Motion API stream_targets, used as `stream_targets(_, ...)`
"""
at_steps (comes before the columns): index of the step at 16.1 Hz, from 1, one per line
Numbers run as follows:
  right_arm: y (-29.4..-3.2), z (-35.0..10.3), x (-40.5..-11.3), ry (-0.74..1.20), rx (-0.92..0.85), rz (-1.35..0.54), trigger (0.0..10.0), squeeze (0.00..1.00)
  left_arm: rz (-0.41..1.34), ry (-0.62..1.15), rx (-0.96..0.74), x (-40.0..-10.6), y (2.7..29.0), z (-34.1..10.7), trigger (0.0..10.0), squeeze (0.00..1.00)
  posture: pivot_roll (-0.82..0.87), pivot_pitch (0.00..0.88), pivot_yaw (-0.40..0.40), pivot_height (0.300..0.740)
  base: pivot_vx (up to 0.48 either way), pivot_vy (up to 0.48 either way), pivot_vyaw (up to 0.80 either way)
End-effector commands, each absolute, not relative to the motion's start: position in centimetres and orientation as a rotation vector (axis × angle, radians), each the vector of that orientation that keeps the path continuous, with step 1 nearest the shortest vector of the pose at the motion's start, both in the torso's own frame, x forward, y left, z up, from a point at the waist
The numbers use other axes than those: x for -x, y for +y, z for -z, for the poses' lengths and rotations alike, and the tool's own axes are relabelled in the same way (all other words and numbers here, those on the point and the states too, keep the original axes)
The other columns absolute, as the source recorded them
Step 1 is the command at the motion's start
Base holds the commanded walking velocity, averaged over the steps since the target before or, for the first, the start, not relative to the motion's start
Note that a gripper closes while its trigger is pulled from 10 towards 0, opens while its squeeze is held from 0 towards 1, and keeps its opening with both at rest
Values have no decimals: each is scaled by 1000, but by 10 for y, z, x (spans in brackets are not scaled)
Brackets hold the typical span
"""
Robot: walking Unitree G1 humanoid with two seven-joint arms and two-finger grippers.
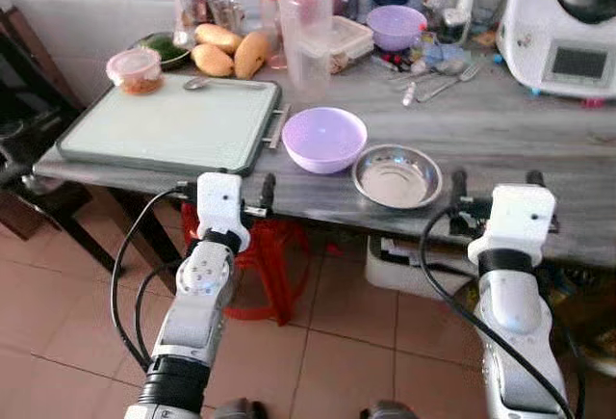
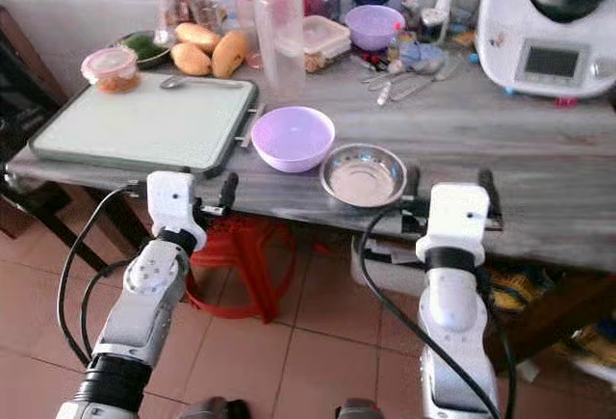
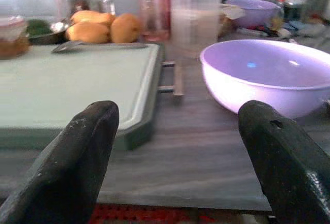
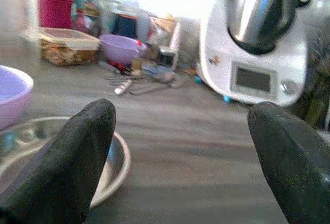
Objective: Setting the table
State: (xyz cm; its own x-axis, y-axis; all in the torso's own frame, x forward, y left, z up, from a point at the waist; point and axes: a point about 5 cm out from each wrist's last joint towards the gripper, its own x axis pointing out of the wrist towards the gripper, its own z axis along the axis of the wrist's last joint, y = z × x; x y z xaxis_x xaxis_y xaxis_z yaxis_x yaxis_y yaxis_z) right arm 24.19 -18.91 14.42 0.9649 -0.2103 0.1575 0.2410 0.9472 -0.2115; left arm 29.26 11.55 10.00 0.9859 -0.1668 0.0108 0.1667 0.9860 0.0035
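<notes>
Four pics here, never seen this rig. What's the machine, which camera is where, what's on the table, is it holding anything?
It is a humanoid robot with two silver arms. The two wide pictures come from its head camera, looking down. The other two come from cameras on each wrist, looking along the black fingers. The left gripper and right gripper hover at the near edge of the grey table, both open and holding nothing. On the table: a green tray, a purple bowl, a steel dish, mangoes, bottles, cutlery and a white kitchen machine.
</notes>
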Motion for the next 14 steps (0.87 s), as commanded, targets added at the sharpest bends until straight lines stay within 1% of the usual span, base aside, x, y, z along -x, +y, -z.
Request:
stream_targets(1,-186,-144,-243,-127,224,213,10000,0,152,-16,-8,-293,118,-101,10000,0,-119,0,9,740,0,0,0)
stream_targets(14,-186,-144,-243,-127,224,213,10000,0,152,-16,-8,-293,118,-101,10000,0,-119,0,9,740,0,0,0)
